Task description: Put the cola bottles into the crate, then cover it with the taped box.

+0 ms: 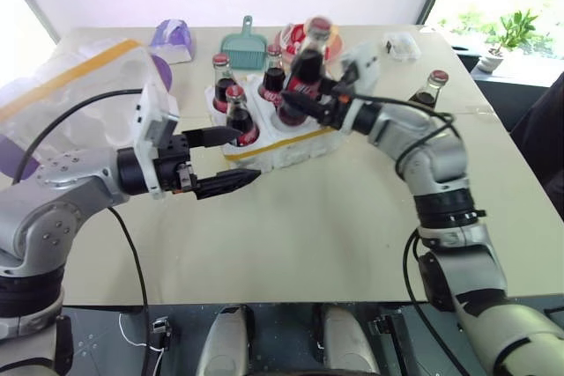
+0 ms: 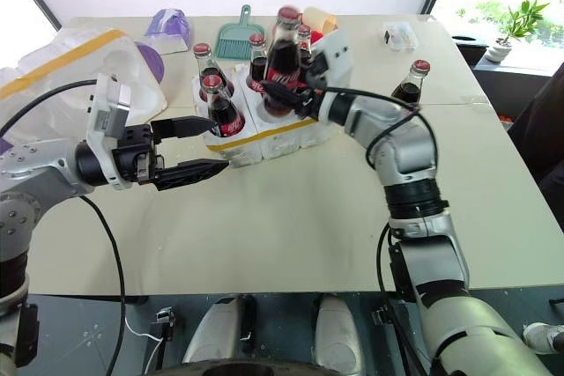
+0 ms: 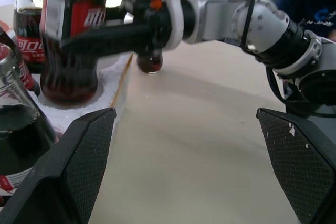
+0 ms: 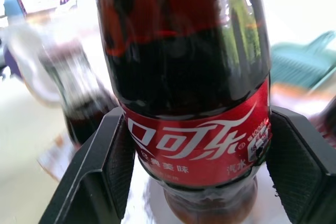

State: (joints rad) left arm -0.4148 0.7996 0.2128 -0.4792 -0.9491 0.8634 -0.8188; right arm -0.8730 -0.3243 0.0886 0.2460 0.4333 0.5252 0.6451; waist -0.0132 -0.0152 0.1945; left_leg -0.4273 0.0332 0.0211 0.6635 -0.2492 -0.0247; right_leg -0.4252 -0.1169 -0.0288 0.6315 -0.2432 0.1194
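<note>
Visibly smooth glass cola bottle [image 4: 189, 103] between ribbed black fingers [image 4: 100, 177]

Table [image 1: 291, 244] is beige, bare along the near side. Teal dustpan [image 1: 244, 46] sits at the far edge, handle pointing away. Purple pack [image 1: 172, 37] lies left of it, near the far-left corner. Small clear plastic box [image 1: 401, 44] at far right. Potted plant [image 1: 504, 37] off the table, by the bright window at right.
</note>
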